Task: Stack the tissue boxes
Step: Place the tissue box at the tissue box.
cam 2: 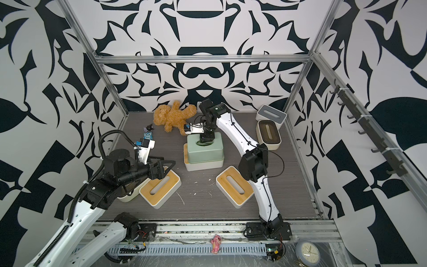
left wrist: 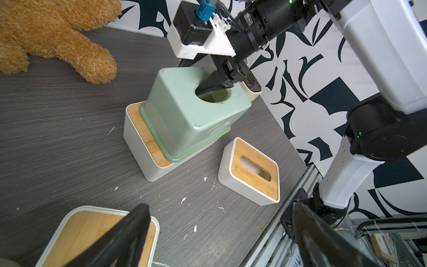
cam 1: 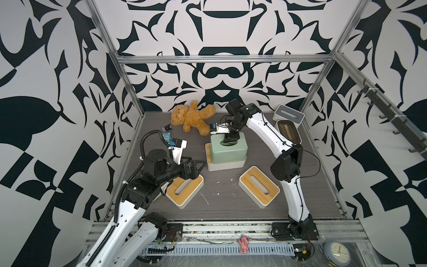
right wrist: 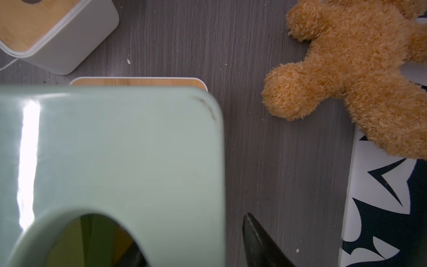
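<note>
Now right jaws, slightly spread, straddle the far wall of the sage box [cam 1: 228, 152]; left jaws gape over the near-left box [cam 1: 184, 196].

The sage green box [left wrist: 184, 124] looks glossy smooth plastic, the teddy bear [left wrist: 57, 30] fuzzy plush.

Left hand [left wrist: 220, 207] spread wide, right hand [cam 1: 228, 141] pointing down, fingers parted

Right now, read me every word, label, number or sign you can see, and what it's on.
Nothing reads clearly.
Blue toy: pale lettering, too small to read.
Clock: dial numbers too blurred to read.
Green box: pale mark on its side, not legible.
</note>
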`<move>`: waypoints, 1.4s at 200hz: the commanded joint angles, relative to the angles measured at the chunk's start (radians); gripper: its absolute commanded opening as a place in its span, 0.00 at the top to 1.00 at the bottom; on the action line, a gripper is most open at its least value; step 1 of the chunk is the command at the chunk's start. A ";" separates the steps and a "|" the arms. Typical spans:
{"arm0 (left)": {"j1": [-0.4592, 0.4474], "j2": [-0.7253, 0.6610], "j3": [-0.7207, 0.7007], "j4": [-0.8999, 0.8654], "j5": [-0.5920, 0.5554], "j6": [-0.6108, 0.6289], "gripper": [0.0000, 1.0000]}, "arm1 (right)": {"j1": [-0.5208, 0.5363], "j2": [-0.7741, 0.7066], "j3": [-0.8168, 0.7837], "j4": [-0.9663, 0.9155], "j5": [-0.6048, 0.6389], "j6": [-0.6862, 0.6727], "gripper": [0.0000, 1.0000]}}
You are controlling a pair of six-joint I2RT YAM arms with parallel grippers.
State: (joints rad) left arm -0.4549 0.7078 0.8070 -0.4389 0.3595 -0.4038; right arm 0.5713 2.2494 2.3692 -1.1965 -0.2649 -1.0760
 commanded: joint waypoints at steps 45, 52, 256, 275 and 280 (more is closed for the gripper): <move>0.000 0.014 0.000 0.016 0.001 -0.004 0.01 | 0.005 -0.059 0.069 -0.041 -0.046 -0.001 0.39; 0.000 0.020 0.003 0.018 0.002 -0.004 0.01 | 0.005 -0.066 0.069 -0.045 -0.046 -0.002 0.39; 0.002 0.299 0.169 0.018 -0.050 -0.254 0.01 | -0.016 -0.704 -0.634 0.624 0.242 1.094 0.01; 0.002 0.338 0.185 0.028 -0.039 -0.289 0.01 | -0.042 -0.773 -0.779 0.669 0.268 1.206 0.01; 0.001 0.345 0.184 0.039 -0.036 -0.299 0.01 | -0.053 -0.795 -0.818 0.679 0.278 1.255 0.01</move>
State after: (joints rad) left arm -0.4545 1.0195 0.9569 -0.4248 0.3000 -0.6323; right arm 0.5552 1.5234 1.7023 -0.5823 -0.0525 -0.0921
